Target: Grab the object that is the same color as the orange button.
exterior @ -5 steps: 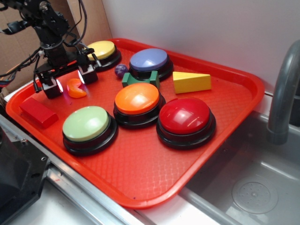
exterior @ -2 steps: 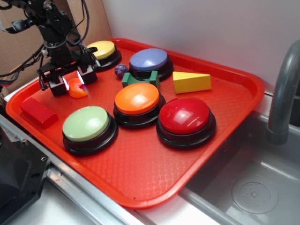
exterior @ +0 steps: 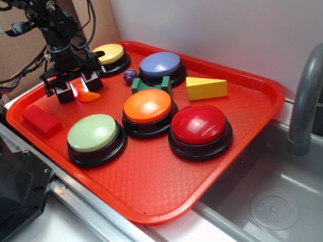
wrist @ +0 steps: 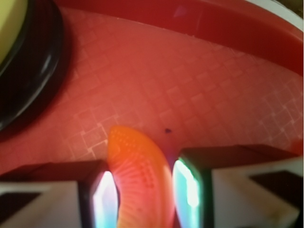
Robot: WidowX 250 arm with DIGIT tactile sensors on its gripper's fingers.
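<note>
The object, a small glossy orange curved blob, lies on the red tray at its back left. My gripper is down on the tray with a finger on each side of it. In the wrist view the object fills the gap between the two lit pads of the gripper. The left pad touches it and the right pad is tight against it, so the gripper is shut on it. The orange button stands mid-tray to the right, apart from the gripper.
Around the orange button stand green, red, blue and yellow buttons. A red block, a green block, a purple ball and a yellow wedge also lie on the tray. A faucet rises at the right.
The fingers have drawn together from a wide stance round the object to a narrow grip on it. The object has turned and shifted slightly between them.
</note>
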